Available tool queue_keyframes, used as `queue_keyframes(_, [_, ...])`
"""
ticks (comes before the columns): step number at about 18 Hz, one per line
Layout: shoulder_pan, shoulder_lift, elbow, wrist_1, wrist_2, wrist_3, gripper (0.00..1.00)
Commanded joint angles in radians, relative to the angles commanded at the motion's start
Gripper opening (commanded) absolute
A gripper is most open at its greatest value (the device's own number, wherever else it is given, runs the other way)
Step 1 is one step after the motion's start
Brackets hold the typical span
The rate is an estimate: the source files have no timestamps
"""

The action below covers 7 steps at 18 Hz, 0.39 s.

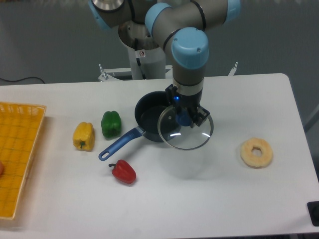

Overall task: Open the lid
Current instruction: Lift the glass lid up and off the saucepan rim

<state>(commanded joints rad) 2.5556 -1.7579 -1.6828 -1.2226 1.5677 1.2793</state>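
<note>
Camera view from the front is showing the arm (187, 45) reaching down over a white table (224, 199). Its gripper (185, 117) is clamping the blue knob (184, 119) at the centre of the lid (185, 127), with the two fingers pressing in on either side of it. The lid is hanging in the air off the pan, lifted clear of the rim and sitting to the right of it, so that its left edge is overlapping the pan's right side as seen from here. It is tilting slightly, its near edge lower, and a faint shadow is lying on the table below it.

The dark blue saucepan (149, 117) is standing open on the table, its long blue handle (119, 144) pointing toward the front left. A green pepper (111, 124) is sitting just left of the pan, and a yellow pepper (83, 136) is resting near it, further left. A red pepper (123, 172) is lying nearer the front edge, close to the tip of the handle. A yellow basket (20, 149) is occupying the far left of the table, partly cut off by the frame. A pale ring-shaped doughnut (256, 152) is lying well apart on the right side.
</note>
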Motion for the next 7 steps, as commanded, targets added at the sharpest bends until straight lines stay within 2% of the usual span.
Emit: queue_keyframes(7, [0.018, 0.003, -0.008, -0.003, 0.0, 0.032, 0.54])
